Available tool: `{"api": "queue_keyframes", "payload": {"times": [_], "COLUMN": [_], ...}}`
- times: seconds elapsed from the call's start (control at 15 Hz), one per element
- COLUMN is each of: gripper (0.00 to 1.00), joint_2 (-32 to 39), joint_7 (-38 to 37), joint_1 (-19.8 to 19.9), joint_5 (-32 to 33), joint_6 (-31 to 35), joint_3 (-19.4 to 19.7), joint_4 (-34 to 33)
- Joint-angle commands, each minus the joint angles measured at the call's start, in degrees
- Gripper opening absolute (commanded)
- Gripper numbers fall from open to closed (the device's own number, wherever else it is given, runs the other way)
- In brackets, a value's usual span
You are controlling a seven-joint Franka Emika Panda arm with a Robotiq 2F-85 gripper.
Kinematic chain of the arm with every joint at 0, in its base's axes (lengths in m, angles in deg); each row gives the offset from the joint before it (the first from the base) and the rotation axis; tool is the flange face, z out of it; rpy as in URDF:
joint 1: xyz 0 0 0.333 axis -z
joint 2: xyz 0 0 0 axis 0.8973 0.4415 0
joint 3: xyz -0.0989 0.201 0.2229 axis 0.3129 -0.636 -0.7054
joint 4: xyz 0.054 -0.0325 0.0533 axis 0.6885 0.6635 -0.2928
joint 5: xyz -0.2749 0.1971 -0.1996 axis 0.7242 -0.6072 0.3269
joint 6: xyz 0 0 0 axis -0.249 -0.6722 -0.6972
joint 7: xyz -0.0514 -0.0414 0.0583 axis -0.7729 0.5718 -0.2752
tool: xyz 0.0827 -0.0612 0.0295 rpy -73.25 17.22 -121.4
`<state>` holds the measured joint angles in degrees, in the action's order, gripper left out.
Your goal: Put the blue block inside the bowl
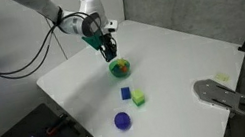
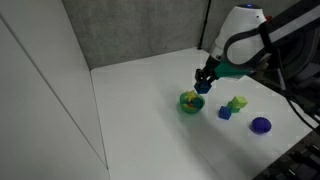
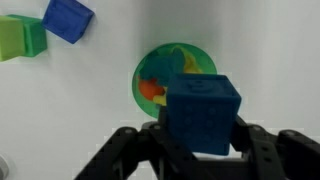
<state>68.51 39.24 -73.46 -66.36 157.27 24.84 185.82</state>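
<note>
Blue block pinched between the two fingers of the gripper, wrist view. The jaws press on opposite side faces of the cube, which hangs clear of the table.

Beneath the claw, with its centre offset a little to one side, lies the green bowl. It holds an orange piece and yellow and teal ones. Well away from the claw rest a second blue cube and a light green cube, just beside one another. A round blue-violet piece sits farther off again. Both exterior views place the claw well above the bowl.

Probable hazards:
- **Rim strike.** The bowl looks only about twice as wide as the cube. Because the cube is not centred over the opening, a release here could land a corner on the rim and tip the cube onto the table.
- **Crowded floor.** The orange piece takes up part of the bowl floor. The cube may come to rest on it, sit tilted, and roll out.
- **Drop from height.** A small, light bowl may skid or rock under the impact.
- **Descent too low.** An opening finger could catch the rim and drag the bowl aside.
</note>
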Motion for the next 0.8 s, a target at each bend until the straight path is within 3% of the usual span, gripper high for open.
{"api": "queue_keyframes", "payload": {"times": [0.0, 0.4, 0.47, 0.73], "gripper": [0.31, 0.31, 0.56, 0.56], "joint_2": [4.2, 9.9, 8.1, 9.6], "joint_7": [5.6, 10.5, 8.3, 8.9], "joint_1": [2.2, 3.7, 2.1, 2.5], "joint_5": [-4.7, -7.5, -6.5, -6.5], "joint_6": [-1.6, -2.2, -0.2, -0.2], "joint_3": [-3.7, -5.5, -4.2, -4.3], "joint_4": [-4.9, -10.1, -6.9, -8.5]}}
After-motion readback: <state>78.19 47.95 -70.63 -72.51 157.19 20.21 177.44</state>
